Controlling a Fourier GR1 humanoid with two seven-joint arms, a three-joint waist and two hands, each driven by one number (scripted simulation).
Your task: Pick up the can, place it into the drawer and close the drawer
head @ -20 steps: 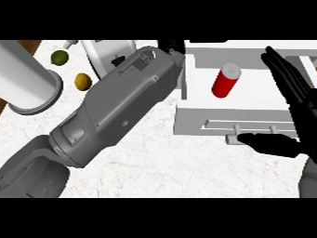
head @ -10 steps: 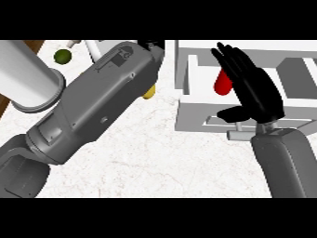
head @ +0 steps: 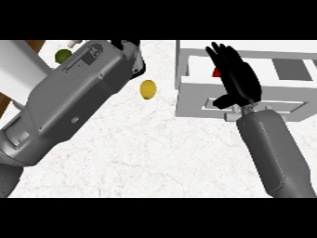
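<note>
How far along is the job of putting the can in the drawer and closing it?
Done: the red can sits inside the open white drawer. In hand: the right robot hand, fingers straight, is over the drawer and hides most of the can. Left: the drawer is not yet closed. The left robot hand shows only at the top edge.

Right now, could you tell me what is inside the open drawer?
A sliver of the red can shows inside the drawer; the right hand, fingers straight, covers the rest of it.

1 head view looks steeply down, close over the counter [head: 154,139] and open drawer [head: 195,100].
</note>
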